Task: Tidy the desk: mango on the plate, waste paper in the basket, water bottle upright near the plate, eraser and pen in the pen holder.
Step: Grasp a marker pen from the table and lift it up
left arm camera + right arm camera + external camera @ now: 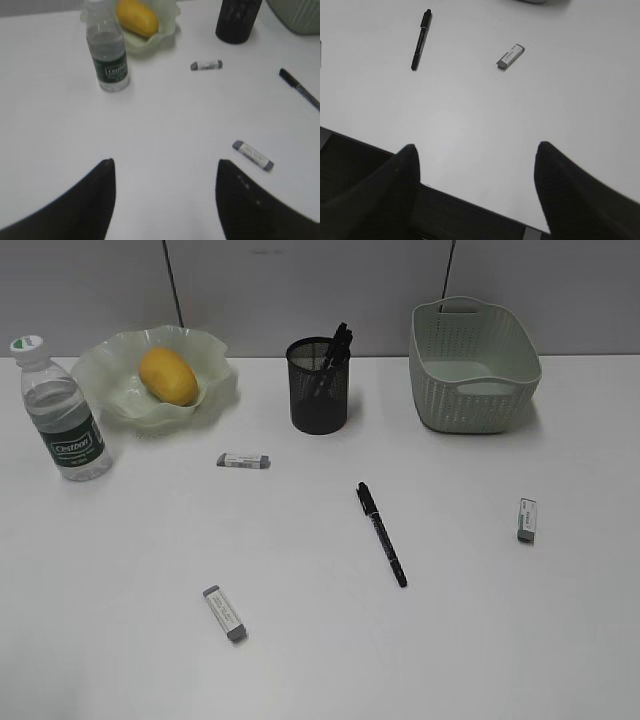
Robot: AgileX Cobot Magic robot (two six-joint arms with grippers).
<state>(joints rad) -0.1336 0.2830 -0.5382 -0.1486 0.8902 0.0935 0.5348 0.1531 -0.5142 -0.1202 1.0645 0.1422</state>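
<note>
The mango [168,375] lies in the green plate [218,360] at the back left, and the water bottle [62,412] stands upright beside it. A black pen [381,533] lies mid-desk, with three erasers around it [243,460] [225,613] [527,519]. The pen holder [318,390] has pens in it. The basket [470,405] stands at the back right. Waste paper is out of view. My left gripper [165,165] hangs open over bare desk, an eraser [253,155] to its right. My right gripper [476,147] is open above the desk's front edge, short of the pen [420,39] and an eraser [510,56].
The white desk [130,540] ends at a grey wall behind the objects. In the right wrist view the dark front edge [470,212] of the desk runs under the gripper. Neither arm shows in the exterior view.
</note>
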